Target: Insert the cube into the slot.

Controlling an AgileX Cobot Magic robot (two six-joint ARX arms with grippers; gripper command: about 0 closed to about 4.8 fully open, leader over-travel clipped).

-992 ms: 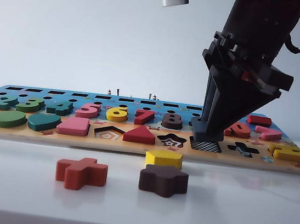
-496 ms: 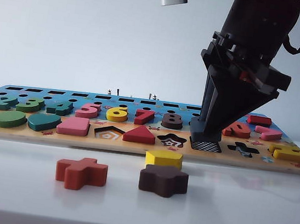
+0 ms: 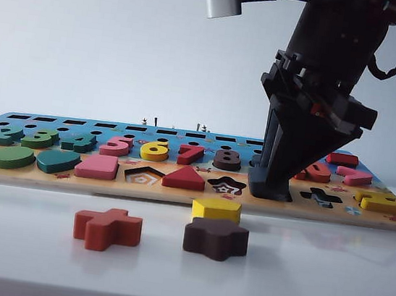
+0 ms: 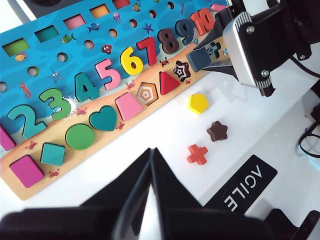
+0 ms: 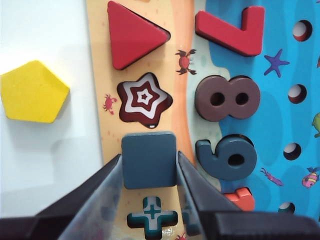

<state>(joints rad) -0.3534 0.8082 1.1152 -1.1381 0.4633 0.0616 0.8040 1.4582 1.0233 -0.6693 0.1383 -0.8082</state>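
On the board's near row, between star and cross cut-outs, the right end effector [image 5: 150, 172] clamps the cube [image 5: 149, 159] over the slot; square it, press flat, then release; the left end effector [image 4: 150, 200], closed and empty, hangs over the desk's left.

Number blocks on the puzzle board [image 4: 60, 60], left wrist view: green 2 [image 4: 27, 121], green 3 [image 4: 56, 102], teal 4 [image 4: 86, 86], pink 5 [image 4: 109, 73], yellow 6 [image 4: 131, 60], red 7 [image 4: 149, 49], brown 8 [image 4: 168, 41], blue 9 [image 4: 186, 31], red 10 [image 4: 204, 21]
Number blocks, right wrist view: red 7 [image 5: 235, 30], brown 8 [image 5: 227, 98], blue 9 [image 5: 226, 153] (seen turned, so it looks like a 6)
Number blocks, exterior view: 5 [image 3: 116, 145], 6 [image 3: 154, 150], 7 [image 3: 191, 154], 8 [image 3: 227, 159]; those further left are too flat to read
White lettering on the black plate [image 4: 241, 189] by the table edge: AGILE (upside down in the left wrist view)
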